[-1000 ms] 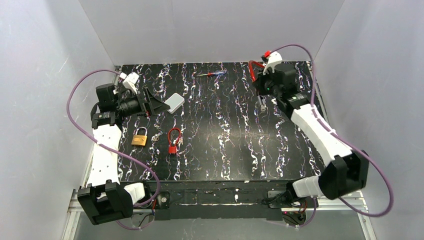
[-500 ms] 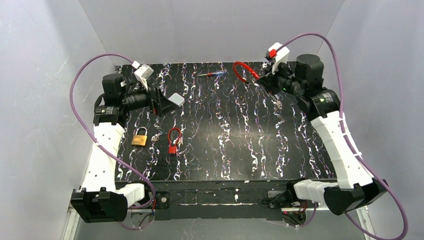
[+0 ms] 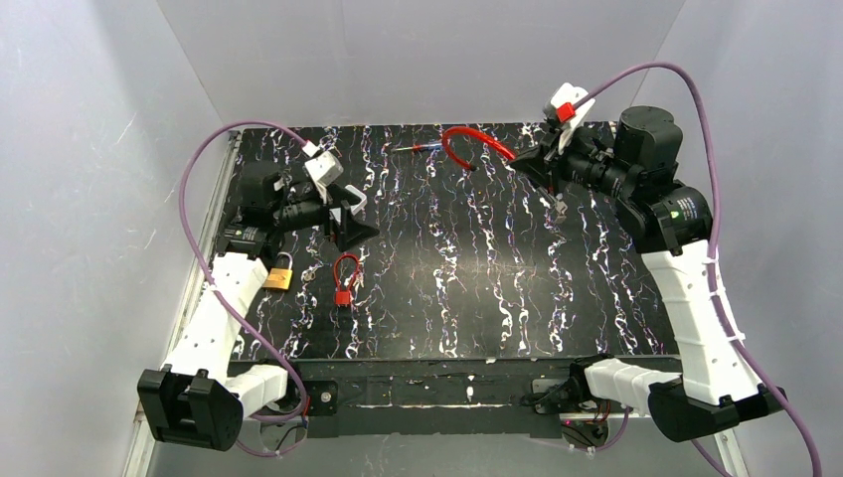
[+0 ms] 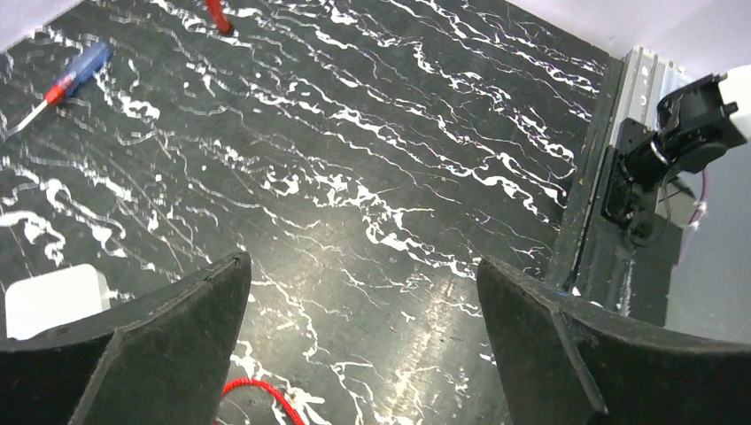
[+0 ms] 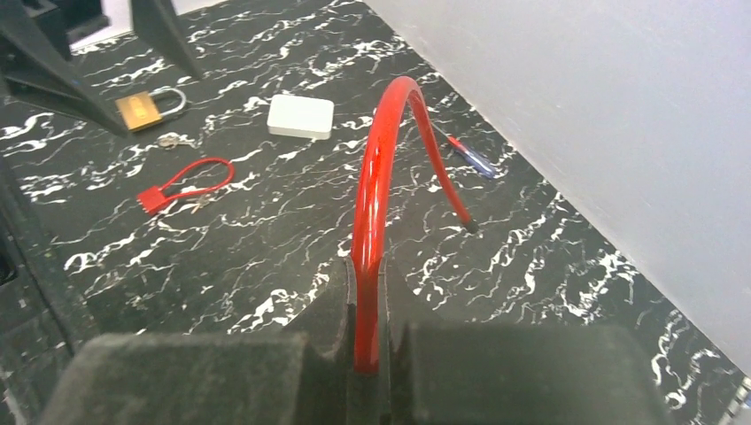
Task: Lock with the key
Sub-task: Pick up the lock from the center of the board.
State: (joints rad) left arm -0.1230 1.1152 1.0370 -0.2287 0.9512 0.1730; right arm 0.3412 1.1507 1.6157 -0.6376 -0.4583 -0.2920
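Observation:
My right gripper is shut on a thick red cable lock and holds it in the air over the far side of the table; the cable arches away from the fingers in the right wrist view. Something small, maybe keys, hangs under that gripper. My left gripper is open and empty above the table, between a white box and a small red cable padlock. A brass padlock lies at the left, partly behind the left arm, with keys beside it.
A blue and red screwdriver lies near the far edge, also in the left wrist view. The white box shows beside the left finger. White walls close in the table on three sides.
My right arm has risen and carried the red cable left, toward the table's middle. My left gripper has moved right and nearer, past the white box toward the small red padlock.

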